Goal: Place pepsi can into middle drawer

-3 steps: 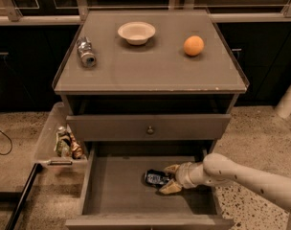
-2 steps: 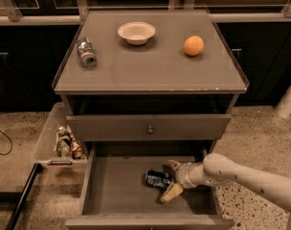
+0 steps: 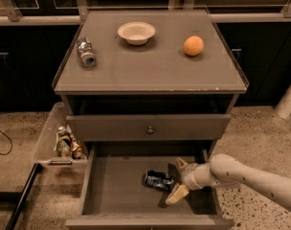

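The pepsi can [image 3: 158, 180], dark blue with white lettering, lies on its side on the floor of the open middle drawer [image 3: 117, 190], near the drawer's middle right. My gripper [image 3: 179, 179] is inside the drawer just right of the can. Its two tan fingers are spread apart, one above and one below the can's right end, and they do not grip it. The white arm comes in from the lower right.
On the cabinet top lie a silver-grey can [image 3: 86, 52], a white bowl [image 3: 136, 32] and an orange [image 3: 193, 45]. A closed drawer front with a round knob [image 3: 149, 129] sits above the open drawer. A clear plastic bin [image 3: 65, 142] of small items hangs at the left.
The fingers have opened off the can and the gripper has drawn slightly back to the right. The can stays lying on the drawer floor.
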Available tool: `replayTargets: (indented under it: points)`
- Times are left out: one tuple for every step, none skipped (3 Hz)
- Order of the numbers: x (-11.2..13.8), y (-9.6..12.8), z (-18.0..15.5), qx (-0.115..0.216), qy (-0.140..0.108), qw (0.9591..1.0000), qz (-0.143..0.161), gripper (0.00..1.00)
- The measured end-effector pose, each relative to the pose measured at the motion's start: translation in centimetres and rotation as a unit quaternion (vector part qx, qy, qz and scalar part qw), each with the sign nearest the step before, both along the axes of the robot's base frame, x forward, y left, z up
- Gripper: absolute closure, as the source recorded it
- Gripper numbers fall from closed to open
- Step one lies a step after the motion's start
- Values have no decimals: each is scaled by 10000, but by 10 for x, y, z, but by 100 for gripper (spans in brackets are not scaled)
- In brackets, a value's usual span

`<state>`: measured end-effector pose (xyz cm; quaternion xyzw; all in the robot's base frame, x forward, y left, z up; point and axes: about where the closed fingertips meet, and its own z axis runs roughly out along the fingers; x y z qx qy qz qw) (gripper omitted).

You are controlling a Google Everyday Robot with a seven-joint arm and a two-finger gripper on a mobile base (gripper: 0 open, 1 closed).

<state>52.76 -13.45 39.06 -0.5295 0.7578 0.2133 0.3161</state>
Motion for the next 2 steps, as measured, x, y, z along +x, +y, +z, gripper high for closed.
replayTargets:
  points:
    - [-14, -24, 46, -36, -106, 9999, -29, 0]
    - [-23, -41, 105, -279, -455, 9986, 8, 0]
